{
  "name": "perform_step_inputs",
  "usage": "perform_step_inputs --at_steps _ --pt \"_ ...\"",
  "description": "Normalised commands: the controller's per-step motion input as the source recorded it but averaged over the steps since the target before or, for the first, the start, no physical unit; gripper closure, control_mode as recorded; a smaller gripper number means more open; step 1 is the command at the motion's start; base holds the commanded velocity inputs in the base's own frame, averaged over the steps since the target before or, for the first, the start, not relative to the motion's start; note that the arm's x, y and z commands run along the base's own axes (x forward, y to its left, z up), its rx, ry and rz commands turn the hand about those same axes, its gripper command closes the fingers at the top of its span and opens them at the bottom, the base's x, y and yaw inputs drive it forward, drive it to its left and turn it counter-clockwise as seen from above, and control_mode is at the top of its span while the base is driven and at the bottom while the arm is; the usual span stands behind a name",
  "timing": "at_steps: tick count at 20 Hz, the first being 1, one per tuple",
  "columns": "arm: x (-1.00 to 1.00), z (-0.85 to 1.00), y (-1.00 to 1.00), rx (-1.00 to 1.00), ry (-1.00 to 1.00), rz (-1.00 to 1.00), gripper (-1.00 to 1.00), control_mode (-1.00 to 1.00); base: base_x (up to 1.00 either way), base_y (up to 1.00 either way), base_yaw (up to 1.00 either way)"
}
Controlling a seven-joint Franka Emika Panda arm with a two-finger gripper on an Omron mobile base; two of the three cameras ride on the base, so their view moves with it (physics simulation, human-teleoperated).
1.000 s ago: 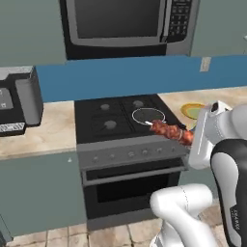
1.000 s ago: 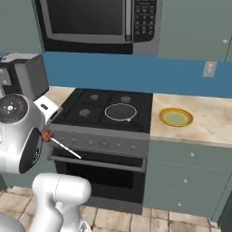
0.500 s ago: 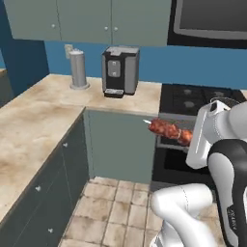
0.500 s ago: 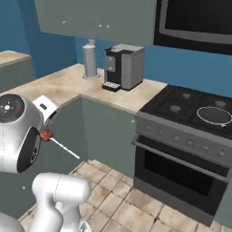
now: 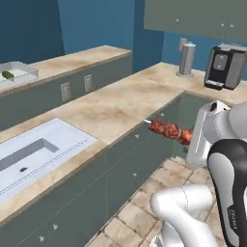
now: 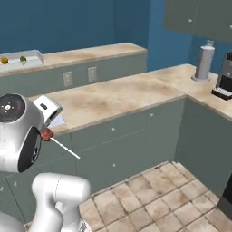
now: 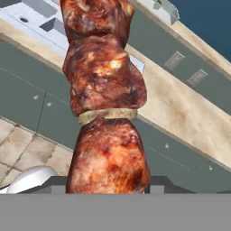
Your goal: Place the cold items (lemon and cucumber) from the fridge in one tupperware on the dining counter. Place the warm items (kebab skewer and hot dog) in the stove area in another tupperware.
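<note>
The end effector is clamped on the kebab skewer, held in mid-air above the tiled floor in front of the cabinets. In the left base view the skewer sticks out toward 9 o'clock from the white hand, its browned meat chunks strung in a row and its pale tip pointing at the beige counter. In the right base view the skewer's bare stick slants toward 4 o'clock. In the hand view the meat rises toward 12 o'clock. A white sink sits in the counter at 9 o'clock. On the far dining counter, at 10 o'clock, a clear tupperware holds a green item. A coffee machine and a grey canister stand at 1 o'clock.
</note>
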Motion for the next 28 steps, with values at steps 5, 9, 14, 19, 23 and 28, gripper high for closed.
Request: perform_step_inputs --at_steps 5,9,14,19,23,28 --pt "0.00 0.00 0.00 0.00 0.00 0.00 1.00 1.00 -0.69 0.95 0.74" --pt "0.00 0.00 0.00 0.00 0.00 0.00 1.00 1.00 -0.43 1.00 0.59" --pt "0.00 0.00 0.00 0.00 0.00 0.00 1.00 1.00 -0.28 1.00 0.49" --pt "0.00 0.00 0.00 0.00 0.00 0.00 1.00 1.00 -0.17 1.00 0.42" --pt "0.00 0.00 0.00 0.00 0.00 0.00 1.00 1.00 -0.19 1.00 0.39" --pt "0.00 0.00 0.00 0.00 0.00 0.00 1.00 1.00 -0.18 1.00 0.37"
